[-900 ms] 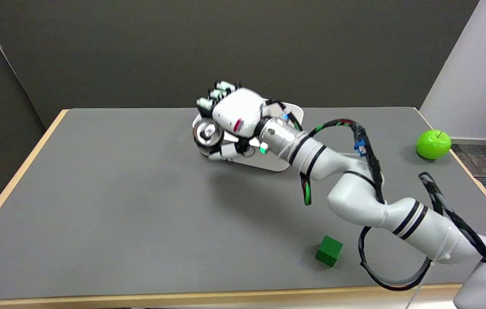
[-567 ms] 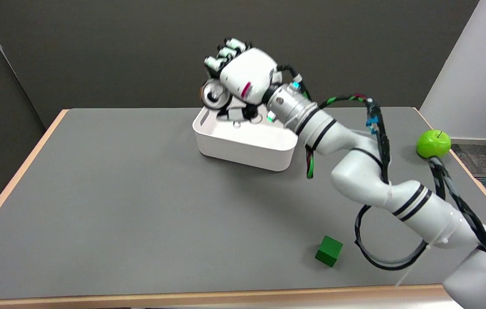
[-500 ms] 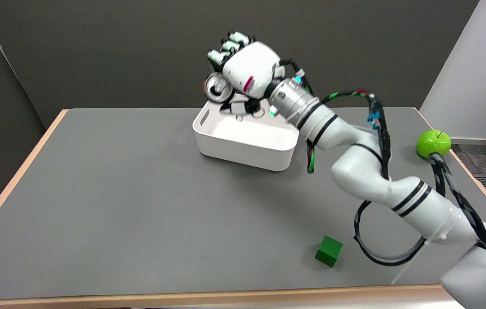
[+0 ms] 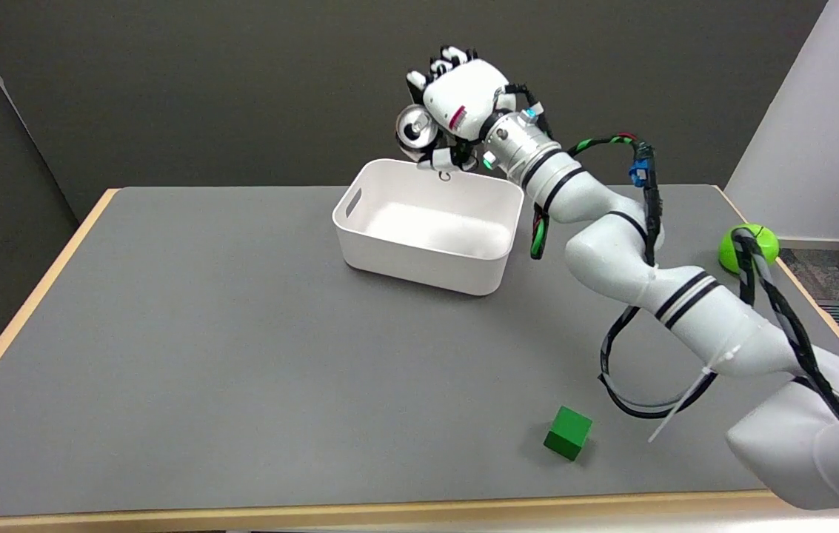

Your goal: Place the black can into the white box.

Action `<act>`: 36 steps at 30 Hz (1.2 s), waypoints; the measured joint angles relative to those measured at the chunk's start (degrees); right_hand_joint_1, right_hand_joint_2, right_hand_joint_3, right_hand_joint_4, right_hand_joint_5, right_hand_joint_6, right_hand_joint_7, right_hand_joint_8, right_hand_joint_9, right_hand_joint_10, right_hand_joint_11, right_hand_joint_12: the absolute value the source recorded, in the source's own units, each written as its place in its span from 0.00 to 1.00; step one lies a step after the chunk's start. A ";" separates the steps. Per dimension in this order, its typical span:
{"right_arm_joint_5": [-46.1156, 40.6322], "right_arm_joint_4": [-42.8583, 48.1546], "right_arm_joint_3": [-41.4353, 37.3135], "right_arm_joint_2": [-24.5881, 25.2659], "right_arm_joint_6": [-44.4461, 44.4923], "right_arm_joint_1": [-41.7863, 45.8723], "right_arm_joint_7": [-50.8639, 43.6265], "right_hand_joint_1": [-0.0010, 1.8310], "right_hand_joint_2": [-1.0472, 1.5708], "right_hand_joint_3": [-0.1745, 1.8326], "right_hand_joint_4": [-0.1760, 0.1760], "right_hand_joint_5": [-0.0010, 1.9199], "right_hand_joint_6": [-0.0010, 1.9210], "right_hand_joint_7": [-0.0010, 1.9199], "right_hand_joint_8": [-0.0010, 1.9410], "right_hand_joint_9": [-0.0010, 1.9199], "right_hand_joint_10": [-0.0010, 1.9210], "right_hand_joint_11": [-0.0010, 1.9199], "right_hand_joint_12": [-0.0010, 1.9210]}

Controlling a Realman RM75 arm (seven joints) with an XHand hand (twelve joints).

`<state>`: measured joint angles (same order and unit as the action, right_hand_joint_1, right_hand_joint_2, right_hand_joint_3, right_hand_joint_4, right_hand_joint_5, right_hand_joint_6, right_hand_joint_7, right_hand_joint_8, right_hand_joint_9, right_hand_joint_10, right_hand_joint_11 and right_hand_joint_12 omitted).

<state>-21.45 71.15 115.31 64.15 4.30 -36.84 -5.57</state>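
My right hand [image 4: 456,100] is raised above the far rim of the white box [image 4: 426,255] and grips the black can [image 4: 414,133], whose silver end faces the camera. The can lies roughly on its side within the curled fingers, and most of its black body is hidden behind them. The white box sits at the middle back of the grey table, open side up, with nothing visible inside and a handle slot in its left wall.
A green cube [image 4: 568,433] lies near the table's front edge right of centre. A green apple [image 4: 749,248] sits at the right edge, partly hidden by the arm's cable. My right arm [image 4: 649,296] crosses the right part of the table.
My right hand has lifted the can from in front of the box, up and to the right, to above its far rim. The box is uncovered.
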 measured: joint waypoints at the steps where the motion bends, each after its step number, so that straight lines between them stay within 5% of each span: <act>1: -0.70 -0.99 0.26 0.10 0.13 -0.30 -0.18 0.61 0.88 0.16 0.29 0.30 0.91 0.36 0.69 0.20 0.45 0.10 0.65; 14: -8.57 -9.19 2.83 0.56 1.97 -0.50 -1.65 0.61 0.87 0.17 0.31 0.30 0.90 0.37 0.68 0.22 0.47 0.12 0.68; 15: -9.07 -9.25 2.84 0.51 2.02 -0.25 -1.70 0.55 0.81 0.29 0.51 0.28 0.78 0.35 0.59 0.22 0.46 0.12 0.68; 16: -9.56 -9.28 2.84 0.46 2.07 -0.03 -1.74 0.44 0.71 0.47 0.80 0.25 0.60 0.32 0.46 0.22 0.46 0.11 0.68; 17: -10.21 -9.29 2.83 0.40 2.14 0.26 -1.79 0.39 0.67 0.54 0.91 0.23 0.50 0.30 0.39 0.22 0.45 0.11 0.67; 21: -13.17 -9.09 2.44 0.11 2.16 1.18 -1.94 0.28 0.63 0.54 0.83 0.15 0.29 0.22 0.23 0.14 0.36 0.00 0.57; 27: -17.40 -7.91 1.71 -0.62 0.10 2.16 -2.04 0.21 0.60 0.53 0.73 0.09 0.20 0.11 0.14 0.02 0.27 0.00 0.44; 30: -19.29 -7.23 1.40 -0.97 -1.12 2.42 -2.06 0.18 0.59 0.53 0.69 0.05 0.20 0.06 0.14 0.00 0.15 0.00 0.36; 36: -22.49 -6.16 0.95 -1.46 -2.28 2.78 -2.08 0.17 0.57 0.54 0.66 0.04 0.20 0.05 0.15 0.01 0.12 0.00 0.35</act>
<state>-43.94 64.98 116.25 62.70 2.01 -34.06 -7.65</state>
